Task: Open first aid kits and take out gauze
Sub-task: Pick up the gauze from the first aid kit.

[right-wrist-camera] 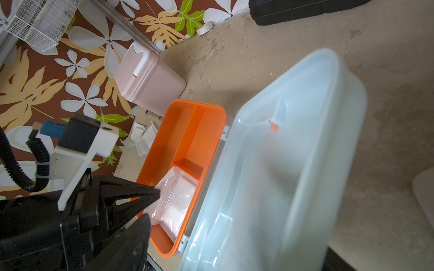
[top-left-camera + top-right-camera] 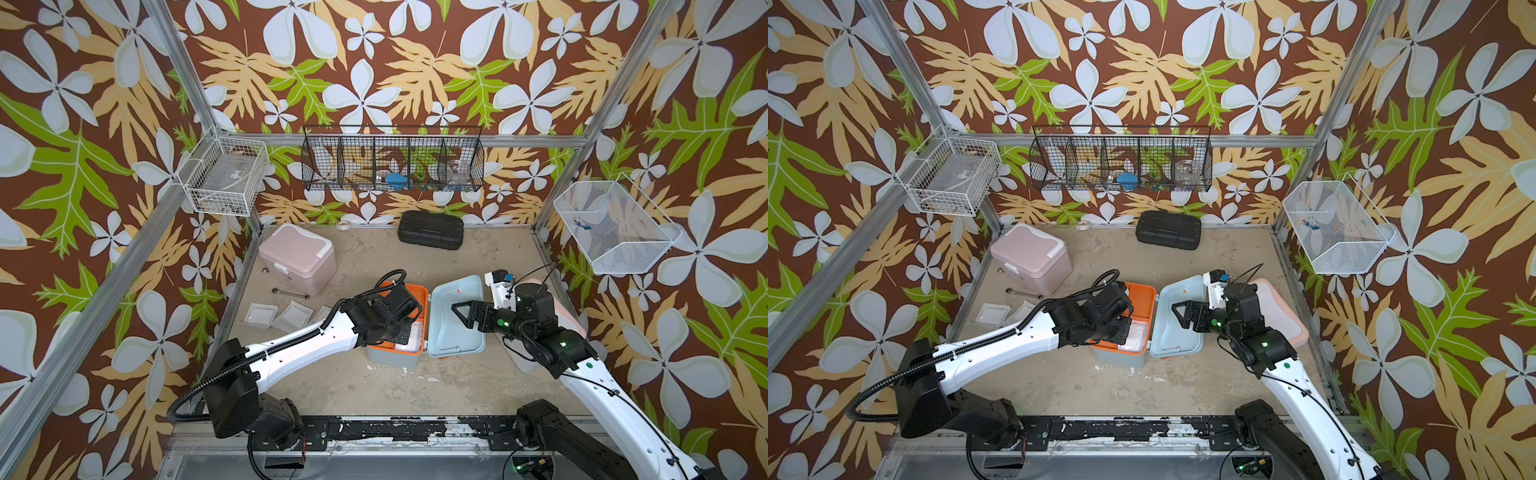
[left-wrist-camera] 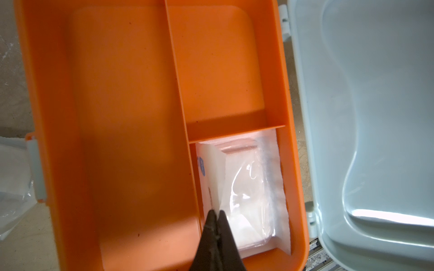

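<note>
Three first aid kits stand on the speckled beige table (image 2: 374, 386). The light blue plastic first aid kit with an orange inner tray (image 2: 395, 360) sits in the middle, near the front. Its light blue lid (image 2: 451, 345) is swung fully open and lies flat to the right.

The left hand (image 3: 216, 212) reaches down into the tray's near right compartment. Its dark fingertips are pressed together on the lifted edge of a square white gauze pad in a clear plastic packet (image 3: 246, 187). The rest of the packet lies in that compartment just beyond the fingertips, and the other two compartments are bare.

The right hand (image 2: 459, 313) hangs over the open lid with its jaws spread and nothing between them. Whether it touches the lid cannot be told.

More gauze packets (image 2: 260, 314) lie flat on the table to the left of the open kit, well apart from both hands. The dusty pink lidded kit with white trim (image 2: 297, 257) stands closed at the far left. The white kit with peach trim (image 2: 1283, 311) sits at the right, partly behind the right arm. A flat black ribbed case (image 2: 431, 230) rests against the far wall.
</note>
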